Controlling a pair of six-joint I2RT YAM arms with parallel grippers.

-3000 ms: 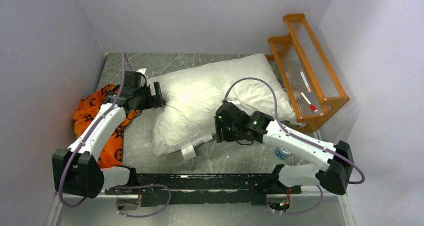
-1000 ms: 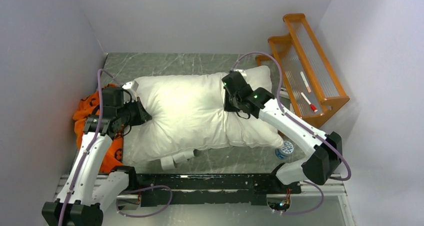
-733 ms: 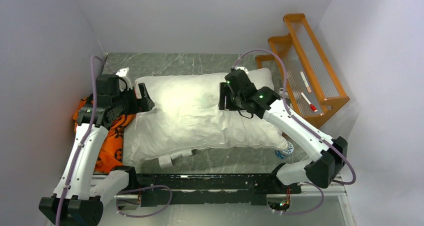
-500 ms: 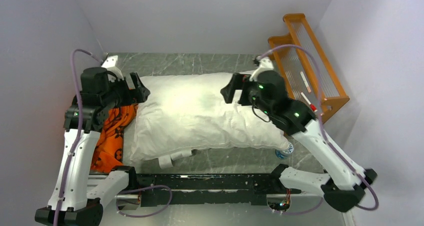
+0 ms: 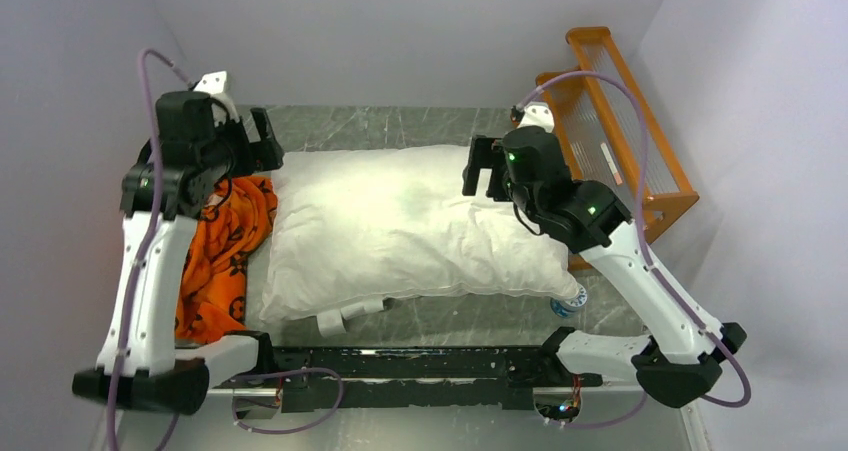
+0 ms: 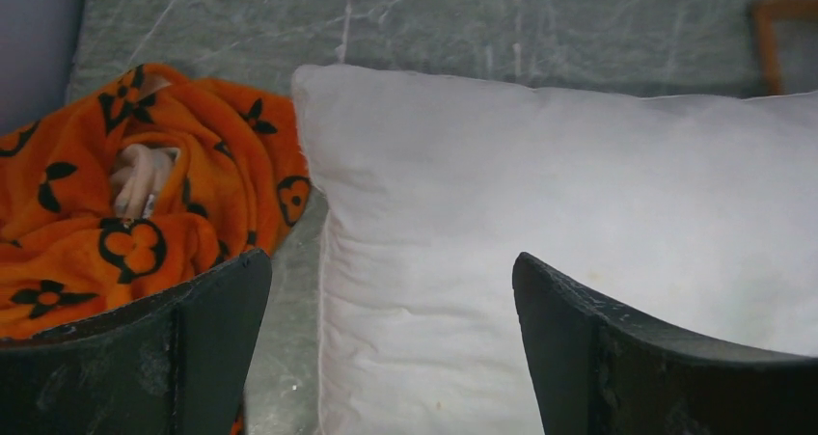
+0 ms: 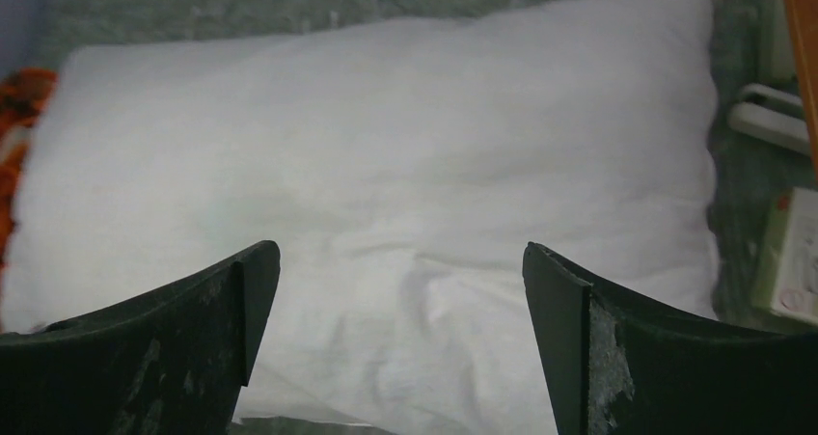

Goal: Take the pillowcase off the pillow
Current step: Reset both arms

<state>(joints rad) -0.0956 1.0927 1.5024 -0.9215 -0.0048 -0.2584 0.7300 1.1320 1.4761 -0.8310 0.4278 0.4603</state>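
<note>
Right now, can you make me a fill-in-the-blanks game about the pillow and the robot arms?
The pillow is plain ____ in colour.
The orange pillowcase lies crumpled beside the ____ arm.
The left gripper and the right gripper are both ____, holding nothing.
Missing words: white, left, open.

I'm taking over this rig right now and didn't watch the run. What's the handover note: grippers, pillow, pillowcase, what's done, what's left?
Grippers: the left gripper is open and empty, above the far left corner of the pillow. The right gripper is open and empty, above its right part.
Things: the pillow lies bare and flat across the table. The pillowcase is a crumpled heap right beside its left edge.
Done: the cover is fully off.
Left: apparently nothing but parking the arms.
</note>
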